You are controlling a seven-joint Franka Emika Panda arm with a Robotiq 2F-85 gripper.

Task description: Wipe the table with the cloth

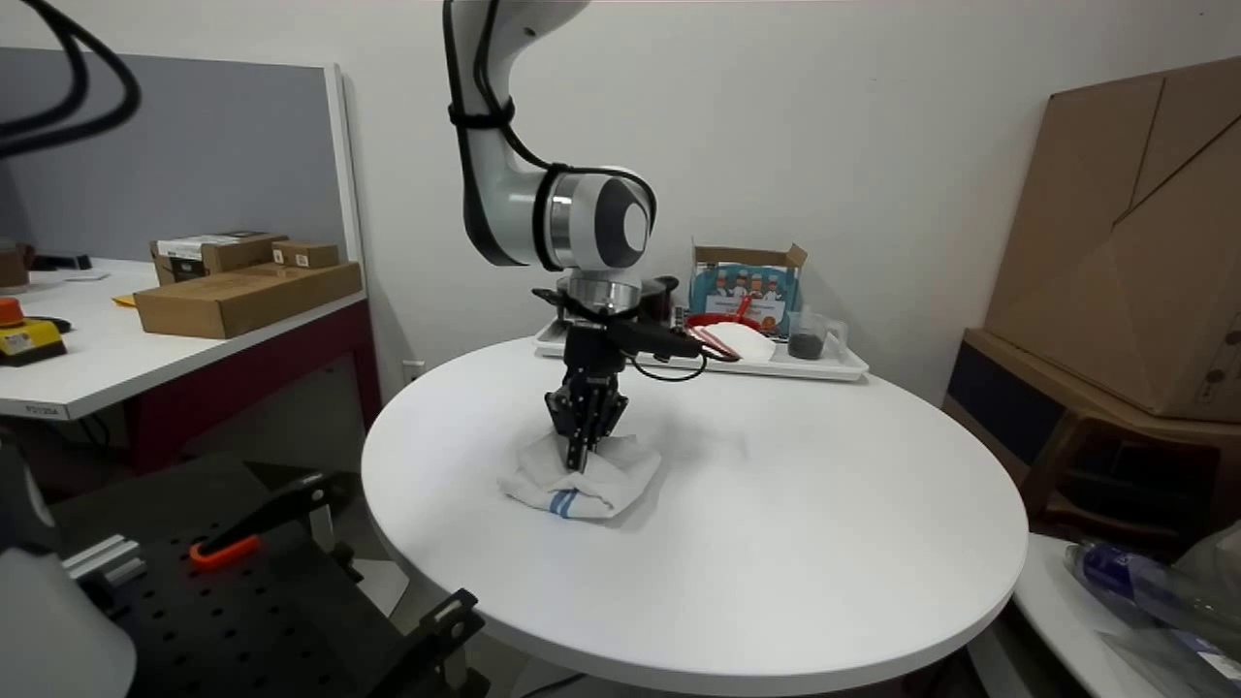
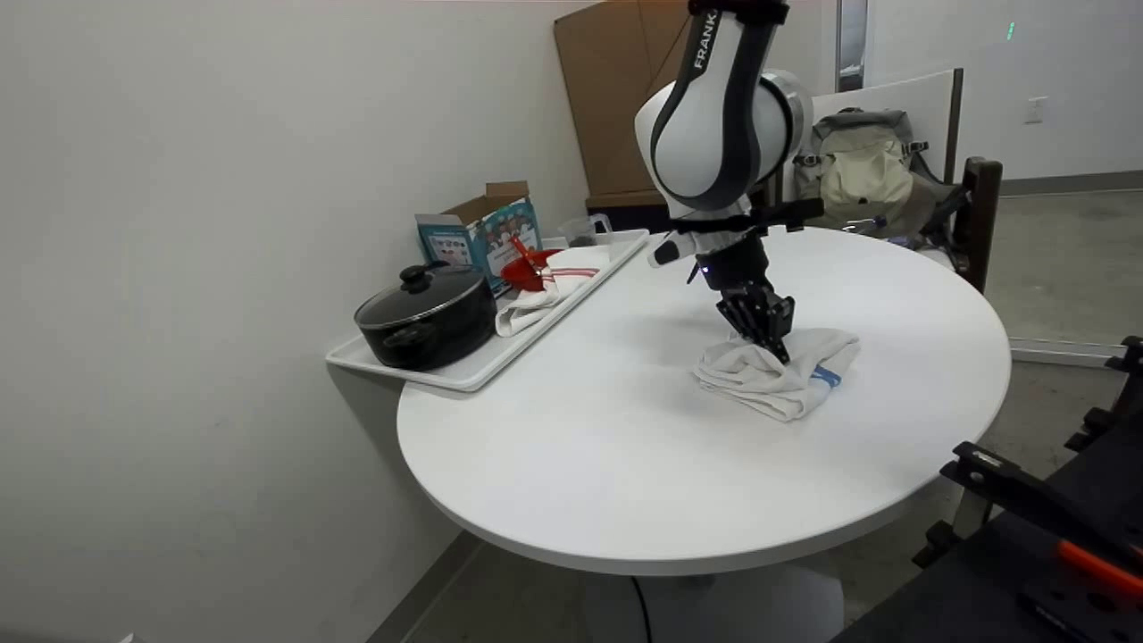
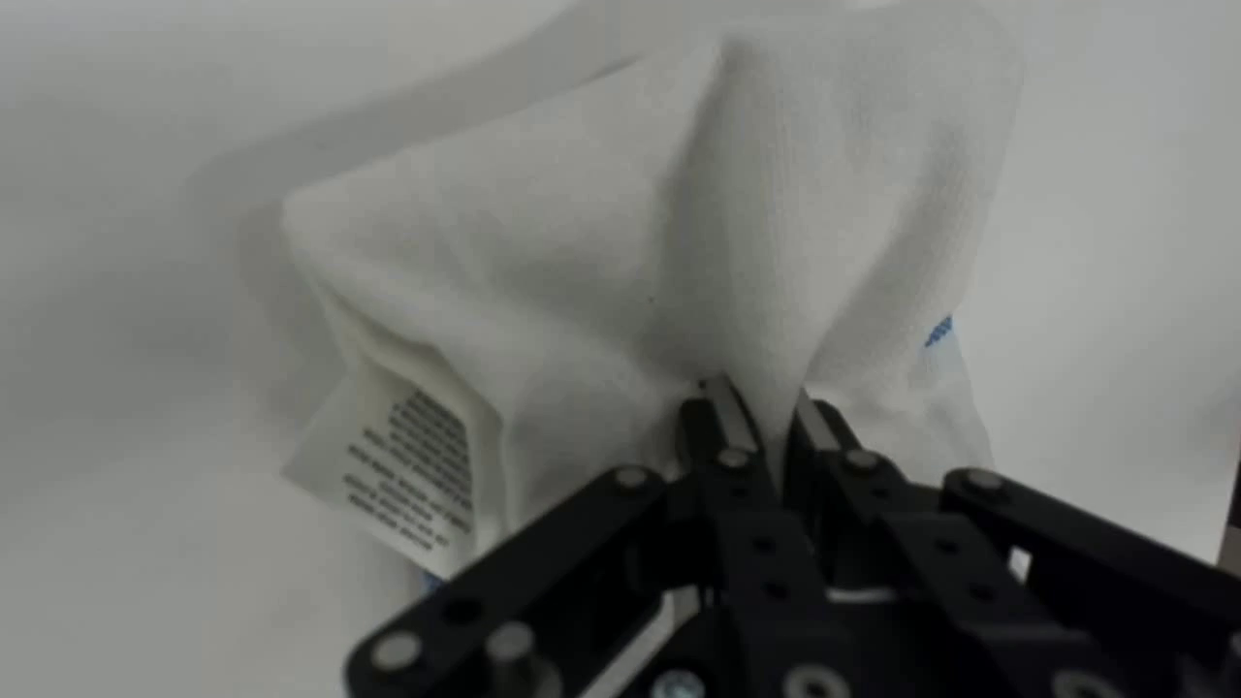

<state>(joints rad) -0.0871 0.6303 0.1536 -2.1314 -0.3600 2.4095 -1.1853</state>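
A white cloth [image 1: 620, 475] with blue stripes lies bunched on the round white table [image 1: 795, 543]. It also shows in an exterior view [image 2: 768, 388] and fills the middle of the wrist view [image 3: 543, 262], where a printed label sticks out at its left. My gripper [image 1: 579, 458] points down into the cloth; it also shows in an exterior view [image 2: 779, 350]. In the wrist view, the gripper's fingers [image 3: 764, 402] are closed on a pinched fold of the cloth. The rest of the cloth spreads on the table around the fingertips.
A white tray [image 2: 487, 371] at the table's wall side holds a black lidded pot [image 2: 429, 317], a red bowl [image 2: 527, 270], a red-striped cloth [image 2: 571, 275], a blue box [image 1: 745, 291] and a measuring cup [image 1: 807, 339]. A black perforated platform [image 1: 252, 620] with clamps stands beside the table.
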